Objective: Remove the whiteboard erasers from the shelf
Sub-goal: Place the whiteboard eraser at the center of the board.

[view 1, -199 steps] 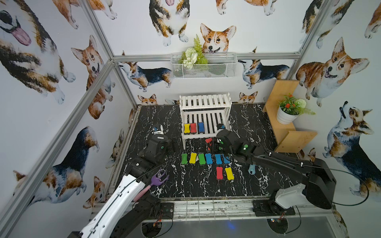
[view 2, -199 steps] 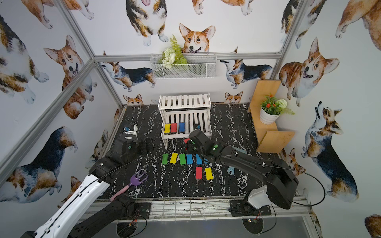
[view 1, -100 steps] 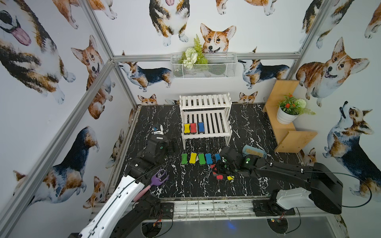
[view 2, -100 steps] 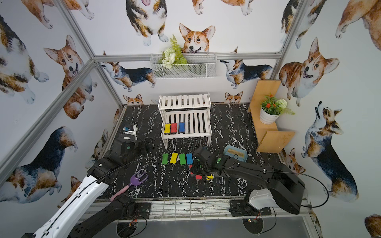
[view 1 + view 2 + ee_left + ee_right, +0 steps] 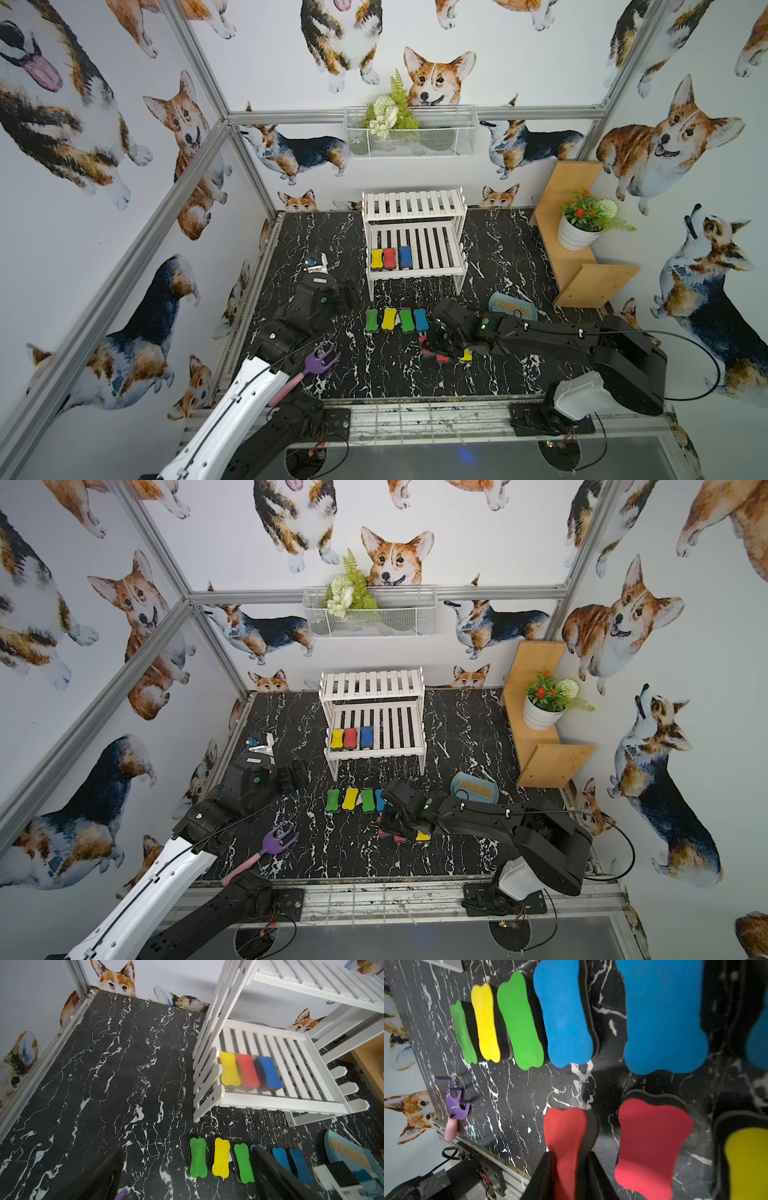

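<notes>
Red eraser [image 5: 564, 1134] lies lengthwise between right fingers [image 5: 542, 1178].

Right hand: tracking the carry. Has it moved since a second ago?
Yes. The right hand drew back from the shelf toward the table's front, holding a red eraser.

Black marbled tabletop [image 5: 374, 376] with shelf [image 5: 415, 272], erasers [image 5: 389, 318], dustpan [image 5: 512, 306]

l claw [image 5: 345, 293] open; r claw [image 5: 571, 1154] pinching red eraser [image 5: 564, 1126]
</notes>
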Robot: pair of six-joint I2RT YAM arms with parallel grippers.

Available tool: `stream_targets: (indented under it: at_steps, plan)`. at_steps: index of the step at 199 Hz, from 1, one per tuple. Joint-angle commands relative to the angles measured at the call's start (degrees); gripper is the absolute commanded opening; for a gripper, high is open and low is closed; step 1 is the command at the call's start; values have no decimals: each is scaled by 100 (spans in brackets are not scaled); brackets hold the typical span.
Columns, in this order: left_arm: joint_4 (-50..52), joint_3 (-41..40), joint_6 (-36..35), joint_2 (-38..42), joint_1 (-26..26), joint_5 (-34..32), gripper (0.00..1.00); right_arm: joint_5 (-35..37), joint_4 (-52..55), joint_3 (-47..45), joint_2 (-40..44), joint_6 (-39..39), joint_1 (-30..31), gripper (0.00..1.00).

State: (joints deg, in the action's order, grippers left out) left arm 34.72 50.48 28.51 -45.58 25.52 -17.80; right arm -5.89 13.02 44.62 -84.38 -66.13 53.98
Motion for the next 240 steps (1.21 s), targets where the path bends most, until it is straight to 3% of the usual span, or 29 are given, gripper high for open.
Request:
stream_targets:
  at_steps: [1, 32, 69, 201, 240]
  plan:
    - [7, -28, -12, 2, -12, -48, 99, 296, -97, 36, -120, -168, 8, 20]
    - [-32, -64, -12, -1, -12, -13, 99, 241, -122, 105, -325, -138, 8, 23]
    - [-9, -73, -21, 25, -12, -13, 99, 264, -132, 135, -349, -111, 8, 38]
    - [70, -12, -56, 69, -8, 52, 99, 344, 68, 291, -330, -52, 25, 51]
    - [12, 67, -86, -3, -11, 323, 99, 760, 270, 721, 101, 540, 87, 51]
